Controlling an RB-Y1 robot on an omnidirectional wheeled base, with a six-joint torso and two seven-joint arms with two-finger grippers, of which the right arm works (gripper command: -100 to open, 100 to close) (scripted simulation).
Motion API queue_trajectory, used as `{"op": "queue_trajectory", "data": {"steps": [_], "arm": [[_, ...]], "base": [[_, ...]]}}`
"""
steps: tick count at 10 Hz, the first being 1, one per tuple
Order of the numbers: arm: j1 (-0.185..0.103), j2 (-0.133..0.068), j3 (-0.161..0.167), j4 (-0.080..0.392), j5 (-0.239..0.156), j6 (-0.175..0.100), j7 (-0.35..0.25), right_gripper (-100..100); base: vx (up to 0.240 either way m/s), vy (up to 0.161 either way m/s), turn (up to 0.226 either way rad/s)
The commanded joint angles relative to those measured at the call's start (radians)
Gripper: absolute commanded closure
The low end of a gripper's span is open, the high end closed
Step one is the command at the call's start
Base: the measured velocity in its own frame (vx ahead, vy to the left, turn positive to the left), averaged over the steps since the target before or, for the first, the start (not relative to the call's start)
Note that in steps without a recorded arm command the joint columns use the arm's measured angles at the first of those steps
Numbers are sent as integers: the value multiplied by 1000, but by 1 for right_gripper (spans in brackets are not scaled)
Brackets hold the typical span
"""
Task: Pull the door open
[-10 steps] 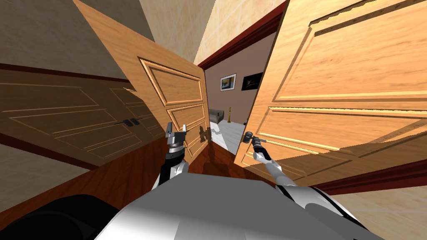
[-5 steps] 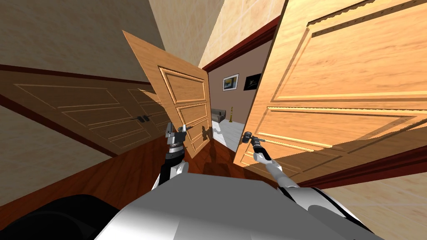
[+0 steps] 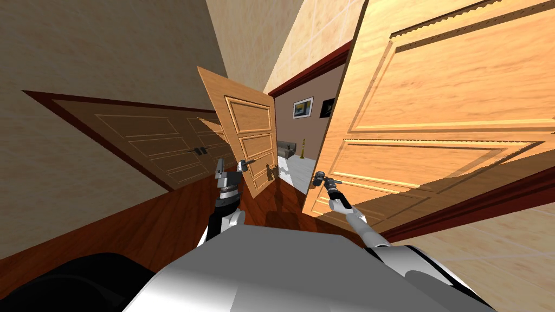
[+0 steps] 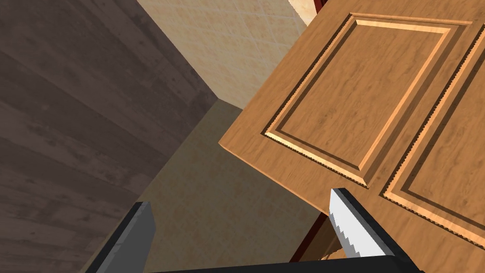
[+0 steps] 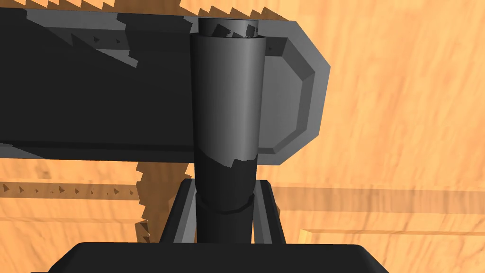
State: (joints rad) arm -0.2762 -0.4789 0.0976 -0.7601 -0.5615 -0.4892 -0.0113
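Observation:
The light wooden panelled door (image 3: 433,135) stands ajar at my right. Its dark lever handle (image 3: 321,177) is at the door's near edge, and my right gripper (image 3: 326,183) is shut on it. Up close, the handle's cylinder (image 5: 227,104) runs out from between the right gripper (image 5: 226,189) fingers, which press its sides in front of the grey handle plate (image 5: 293,95). My left gripper (image 3: 229,172) is raised beside a second wooden door leaf (image 3: 249,141). The left gripper (image 4: 241,208) is open and holds nothing, with that leaf's panel (image 4: 379,95) just beyond one finger.
Between the two leaves a gap opens onto a room with a sofa (image 3: 286,147) and framed pictures (image 3: 303,107). A closed brown double door (image 3: 157,143) sits in the wall on my left. Dark red wood floor (image 3: 162,227) lies below.
The whole head view has shifted: I have backed away, so the left leaf and the brown double door look smaller and farther. My right gripper has stayed on the handle as the door followed.

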Motion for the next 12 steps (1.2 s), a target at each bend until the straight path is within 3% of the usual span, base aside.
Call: {"op": "queue_trajectory", "data": {"steps": [1,8,11,12], "arm": [[0,0,0,0,0,0,0,100],[33,-48,97,-51,2,-19,-71,100],[41,-62,124,-66,2,-24,-91,100],[40,-58,120,-63,3,-23,-86,100]], "base": [[-96,-22,36],[-206,-60,105],[-219,-59,78],[-90,-24,25]]}}
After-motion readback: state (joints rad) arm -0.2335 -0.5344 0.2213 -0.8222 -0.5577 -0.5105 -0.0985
